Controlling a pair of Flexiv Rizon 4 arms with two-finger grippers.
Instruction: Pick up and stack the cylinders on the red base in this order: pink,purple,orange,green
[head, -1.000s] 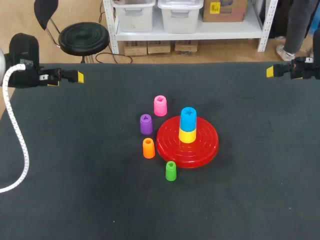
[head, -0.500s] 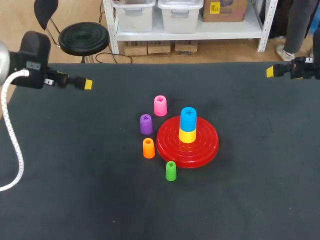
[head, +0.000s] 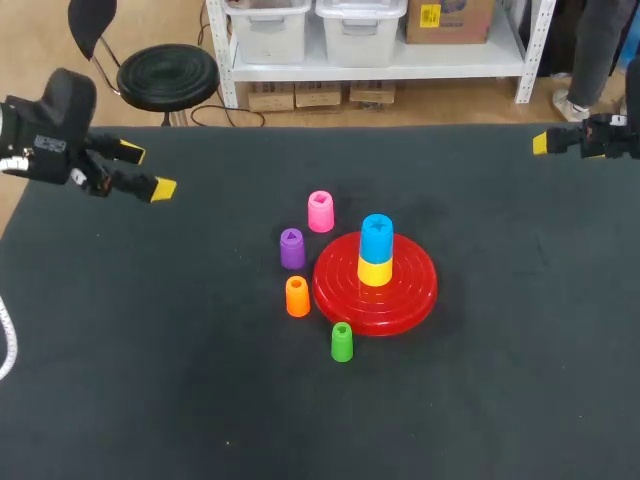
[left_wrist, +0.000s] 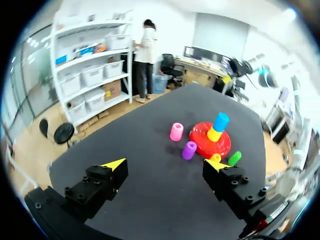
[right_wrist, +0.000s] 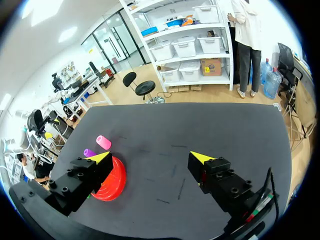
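Left gripper (head: 147, 170) sits over the far-left part of the dark table mat (head: 150, 380), well apart from the cylinders. Its jaws are spread wide with nothing between them. Right gripper (right_wrist: 150, 157) is at the far-right edge of the mat, also well apart from everything, jaws spread and holding nothing.

Red base (head: 412, 292) is near the middle of the mat. Its centre is taken by a yellow cylinder (head: 375, 271) with a blue cylinder (head: 377, 238) stacked on top, both upright.

The four task cylinders stand upright on the mat, off the base, in an arc along its left side:
- pink cylinder (head: 320, 211): beyond the base's far-left rim, near but not touching
- purple cylinder (head: 292, 248): left of the base, just nearer than pink
- orange cylinder (head: 297, 296): just beside the left rim
- green cylinder (head: 341, 342): at the near-left rim, so close I can't tell whether it touches

Left wrist view: pink and purple are ahead of the gripper with the base behind them. One fingertip partly covers orange, and green is just beside it.
Right wrist view: one finger hides part of the base; pink and purple show beyond it.

Markings: each cylinder top has a recessed shape. Purple's looks triangular; the others are too small to tell.
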